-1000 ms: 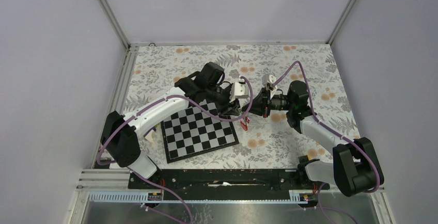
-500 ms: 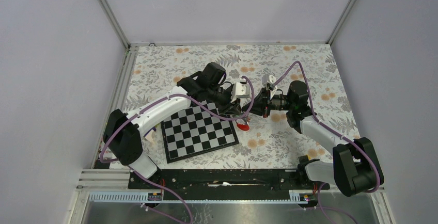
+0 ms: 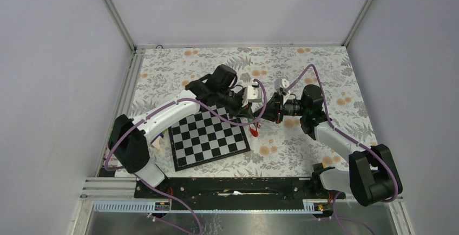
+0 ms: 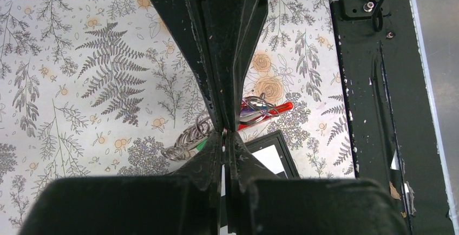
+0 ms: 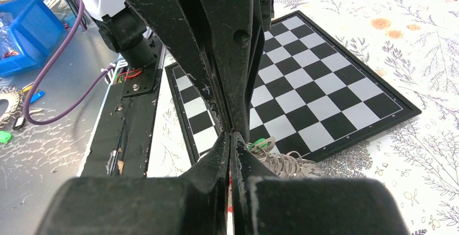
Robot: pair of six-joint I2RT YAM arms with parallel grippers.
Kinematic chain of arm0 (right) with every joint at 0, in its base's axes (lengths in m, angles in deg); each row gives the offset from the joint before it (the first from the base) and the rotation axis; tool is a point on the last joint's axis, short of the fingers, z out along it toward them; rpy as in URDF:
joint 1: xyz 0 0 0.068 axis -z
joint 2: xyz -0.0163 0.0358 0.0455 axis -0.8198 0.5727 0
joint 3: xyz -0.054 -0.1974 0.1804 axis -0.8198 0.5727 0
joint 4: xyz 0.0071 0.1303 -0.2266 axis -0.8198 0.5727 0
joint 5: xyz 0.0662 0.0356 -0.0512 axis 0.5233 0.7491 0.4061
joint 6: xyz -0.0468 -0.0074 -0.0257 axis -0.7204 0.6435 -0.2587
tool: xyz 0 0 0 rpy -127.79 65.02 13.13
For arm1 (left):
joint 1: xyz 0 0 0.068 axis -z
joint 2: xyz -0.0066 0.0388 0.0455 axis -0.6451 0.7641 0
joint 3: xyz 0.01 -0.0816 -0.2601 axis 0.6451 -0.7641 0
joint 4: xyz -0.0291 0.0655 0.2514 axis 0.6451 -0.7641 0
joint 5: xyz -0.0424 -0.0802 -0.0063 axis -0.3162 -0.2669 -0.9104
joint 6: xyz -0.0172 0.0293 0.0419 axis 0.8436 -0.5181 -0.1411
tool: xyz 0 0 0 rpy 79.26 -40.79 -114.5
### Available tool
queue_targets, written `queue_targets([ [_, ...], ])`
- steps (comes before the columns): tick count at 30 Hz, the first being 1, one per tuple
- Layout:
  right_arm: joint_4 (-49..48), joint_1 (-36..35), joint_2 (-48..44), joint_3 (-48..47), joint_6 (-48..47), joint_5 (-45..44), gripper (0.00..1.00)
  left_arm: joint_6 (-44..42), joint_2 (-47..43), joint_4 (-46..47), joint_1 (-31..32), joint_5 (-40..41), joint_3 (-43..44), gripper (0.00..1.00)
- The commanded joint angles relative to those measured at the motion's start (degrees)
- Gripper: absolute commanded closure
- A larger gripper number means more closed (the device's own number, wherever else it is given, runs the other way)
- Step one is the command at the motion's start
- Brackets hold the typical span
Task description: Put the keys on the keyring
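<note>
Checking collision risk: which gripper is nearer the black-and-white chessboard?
Left. The left gripper hangs at the far right corner of the black-and-white chessboard; the right gripper sits beyond it, farther right over the floral tablecloth.

1. Keyring point(image 4: 275, 108): red solid tag, slightly tilted, just beside a corner of the chessboard point(image 4: 270, 162). Silver wire loops point(image 4: 254, 109) overlap one end. It hangs above the table.
2. Keys point(image 5: 263, 143): one green plastic head visible, bunched with silver split rings point(image 5: 287, 163) at the chessboard edge.
</note>
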Motion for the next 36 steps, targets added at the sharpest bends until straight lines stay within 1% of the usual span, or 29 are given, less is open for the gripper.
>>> queue_targets([
  [1, -0.4, 0.3, -1.4, -1.1, -2.3, -0.5, 0.95, -3.7, -0.4, -2.7, -0.1, 1.2, 3.6, 1.00],
  [3, 1.3, 0.3, -1.7, -1.4, -3.7, -0.8, 0.87, -5.6, 0.1, -7.2, 0.0, 2.6, 5.5, 1.00],
  [4, 2.6, 0.4, -1.9, -1.5, -6.0, -1.0, 0.82, -6.3, 0.6, -9.3, 0.0, 3.8, 6.6, 1.00],
  [5, 3.8, 0.4, -2.0, -1.9, -7.1, -1.1, 0.76, -6.9, 1.1, -11.2, 0.1, 5.1, 7.8, 1.00],
  [7, 5.9, 0.4, -2.2, -2.1, -8.6, -1.4, 0.68, -7.8, 1.8, -14.6, 0.8, 8.8, 10.0, 1.00],
  [11, 6.4, 0.4, -1.9, -2.1, -9.1, -1.6, 0.55, -8.4, 3.0, -19.8, 3.6, 17.6, 13.5, 1.00],
  [15, 3.0, 0.4, -1.3, -1.7, -6.0, -1.0, 0.49, -6.7, 4.1, -22.4, 5.5, 22.0, 16.8, 1.00],
  [18, -0.3, 0.3, -0.7, -1.1, -2.2, -0.6, 0.47, -3.9, 5.2, -23.5, 6.3, 22.3, 19.6, 1.00],
  [21, -3.3, 0.2, 0.1, -0.4, 0.5, -0.3, 0.47, -2.4, 5.7, -23.5, 6.4, 21.0, 21.3, 1.00],
  [31, -7.6, -0.1, 1.1, -0.1, 4.6, 0.0, 0.53, -1.2, 7.0, -23.5, 6.7, 18.5, 22.2, 1.00],
  [36, -7.7, -0.2, 1.6, -0.1, 4.9, 0.0, 0.59, -0.9, 7.4, -23.4, 6.8, 17.5, 22.2, 1.00],
])
